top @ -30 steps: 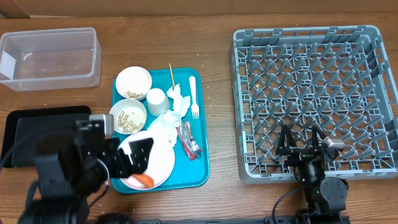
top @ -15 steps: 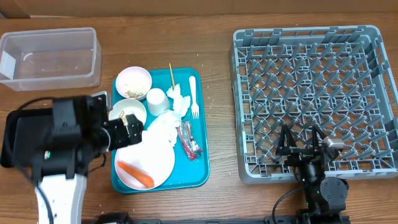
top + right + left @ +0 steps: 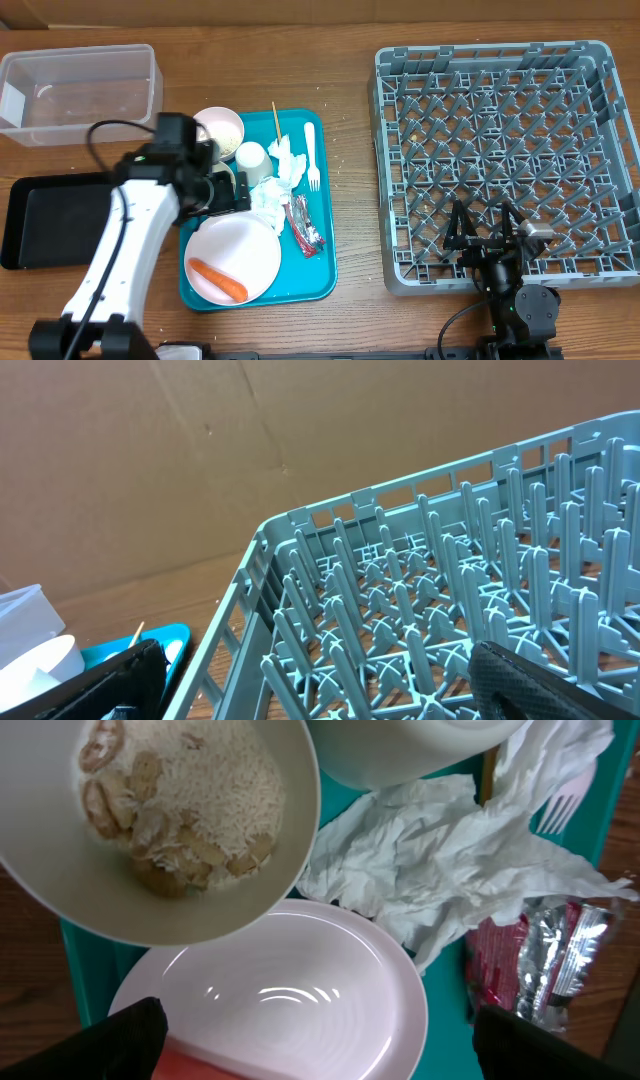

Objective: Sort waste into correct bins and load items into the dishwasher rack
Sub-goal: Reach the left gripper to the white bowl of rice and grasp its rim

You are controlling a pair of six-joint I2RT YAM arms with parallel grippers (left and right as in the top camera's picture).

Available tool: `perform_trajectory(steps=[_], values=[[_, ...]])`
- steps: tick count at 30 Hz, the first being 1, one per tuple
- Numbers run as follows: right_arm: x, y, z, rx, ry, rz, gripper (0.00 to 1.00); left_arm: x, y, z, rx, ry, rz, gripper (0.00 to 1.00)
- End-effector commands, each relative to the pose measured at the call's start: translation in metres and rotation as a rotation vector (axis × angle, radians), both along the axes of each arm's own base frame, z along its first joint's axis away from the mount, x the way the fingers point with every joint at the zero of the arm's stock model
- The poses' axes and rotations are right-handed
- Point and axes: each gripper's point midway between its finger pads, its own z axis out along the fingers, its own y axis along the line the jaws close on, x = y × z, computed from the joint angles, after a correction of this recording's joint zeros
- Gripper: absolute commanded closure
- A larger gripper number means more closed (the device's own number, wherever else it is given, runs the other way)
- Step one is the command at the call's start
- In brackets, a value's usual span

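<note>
**Desk:** So, where is your left arm?

**Me:** I have the left gripper (image 3: 231,192) over the teal tray (image 3: 318,272), with its jaws spread wide and nothing in them. On my wrist camera a fingertip sits in each bottom corner, and the round plate (image 3: 290,985) shows between them.

**Desk:** What's on the plate?

**Me:** The orange carrot piece (image 3: 218,281) lies near the plate's front edge. Just behind the plate I see a bowl (image 3: 100,900) holding beige food scraps (image 3: 190,810), which are rice and nut pieces. From overhead, my gripper hides most of that bowl. The second bowl (image 3: 228,125) sits at the tray's back left corner, and the white cup (image 3: 253,162) stands just beside it.

**Desk:** And the paper?

**Me:** The crumpled napkins (image 3: 450,870) lie between the cup and the plate, and they overlap the plate's rim. The red-and-silver wrapper (image 3: 530,960) is just to their right. The fork (image 3: 311,155) and the wooden stick (image 3: 276,122) lie further back on the tray.

**Desk:** Bins?

**Me:** The clear tub (image 3: 150,100) sits at the far left of the table. The black tray (image 3: 50,225) is nearer to me, just left of the teal tray.

**Desk:** Right side?

**Me:** The right gripper (image 3: 482,232) hangs over the near edge of the dishwasher rack (image 3: 500,130), with its jaws wide apart and nothing held.
</note>
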Motion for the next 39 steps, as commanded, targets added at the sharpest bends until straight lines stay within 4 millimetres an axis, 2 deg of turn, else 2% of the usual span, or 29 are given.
perform_trajectory(steps=[1, 4, 9, 16, 22, 23, 24, 25, 26, 27, 32, 36, 39], values=[[0.0, -0.004, -0.001, -0.003, -0.009, -0.019, 0.0, 0.011, 0.01, -0.01, 0.164, -0.005, 0.025, 0.0], [0.0, -0.004, -0.001, -0.003, -0.009, -0.019, 0.0, 0.019, 0.016, -0.02, 0.237, -0.007, 0.055, 0.0], [0.0, -0.004, -0.001, -0.003, -0.009, -0.019, 0.0, 0.029, 0.017, -0.036, 0.251, 0.002, 0.056, 0.0], [0.0, -0.004, -0.001, -0.003, -0.009, -0.019, 0.0, 0.027, 0.014, -0.057, 0.245, 0.06, 0.029, 0.0], [0.0, -0.004, -0.001, -0.003, -0.009, -0.019, 0.0, 0.03, 0.013, -0.062, 0.25, 0.061, -0.001, 0.0], [0.0, -0.004, -0.001, -0.003, -0.009, -0.019, 0.0, 0.031, 0.013, -0.062, 0.251, 0.057, -0.001, 0.02], [0.0, -0.004, -0.001, -0.003, -0.009, -0.019, 0.0, 0.032, 0.013, -0.062, 0.25, 0.054, -0.003, 0.11], [0.0, -0.004, -0.001, -0.003, -0.009, -0.019, 0.0, 0.033, 0.013, -0.062, 0.25, 0.047, -0.004, 0.27], [0.0, -0.004, -0.001, -0.003, -0.009, -0.019, 0.0, 0.034, 0.013, -0.062, 0.25, 0.045, -0.006, 0.37], [0.0, -0.004, -0.001, -0.003, -0.009, -0.019, 0.0, 0.034, 0.013, -0.062, 0.25, 0.043, -0.006, 0.43], [0.0, -0.004, -0.001, -0.003, -0.009, -0.019, 0.0, 0.035, 0.013, -0.061, 0.25, 0.04, -0.01, 0.62], [0.0, -0.004, -0.001, -0.003, -0.009, -0.019, 0.0, 0.035, 0.013, -0.062, 0.25, 0.039, -0.02, 0.71], [0.0, -0.004, -0.001, -0.003, -0.009, -0.019, 0.0, 0.035, 0.013, -0.061, 0.252, 0.038, -0.029, 0.71]])
